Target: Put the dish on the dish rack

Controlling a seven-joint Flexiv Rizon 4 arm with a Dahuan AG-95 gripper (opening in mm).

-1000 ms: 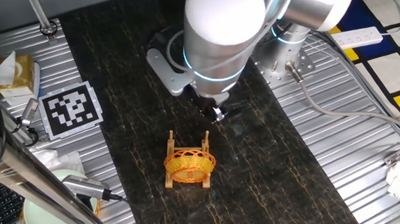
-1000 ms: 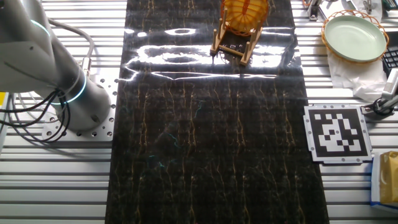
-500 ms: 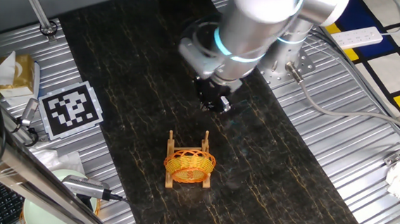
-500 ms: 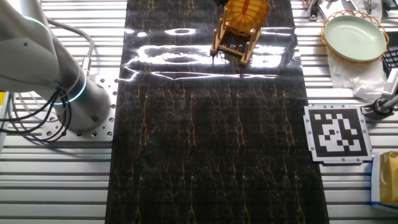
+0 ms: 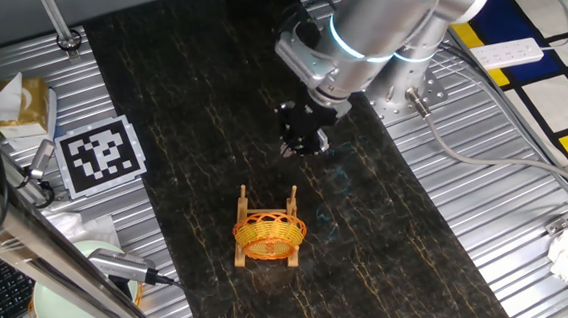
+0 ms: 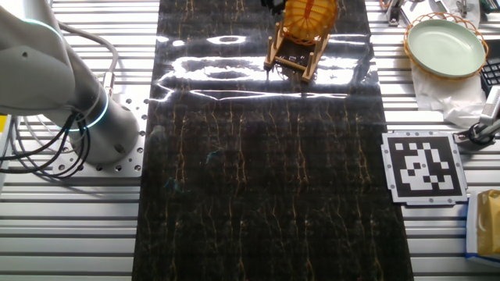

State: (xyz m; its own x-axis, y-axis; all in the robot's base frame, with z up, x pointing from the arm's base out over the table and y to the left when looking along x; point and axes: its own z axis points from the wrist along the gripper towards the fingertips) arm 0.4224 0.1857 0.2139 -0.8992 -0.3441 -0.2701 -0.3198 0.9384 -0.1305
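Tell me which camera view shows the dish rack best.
The one fixed view: the dish rack is whole there, with the dish resting in it. The other fixed view cuts it at the top edge.

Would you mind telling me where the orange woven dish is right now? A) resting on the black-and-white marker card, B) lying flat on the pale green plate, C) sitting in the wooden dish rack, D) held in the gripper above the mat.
C: the dish stands between the pegs of the dish rack, with the gripper apart from it above the mat.
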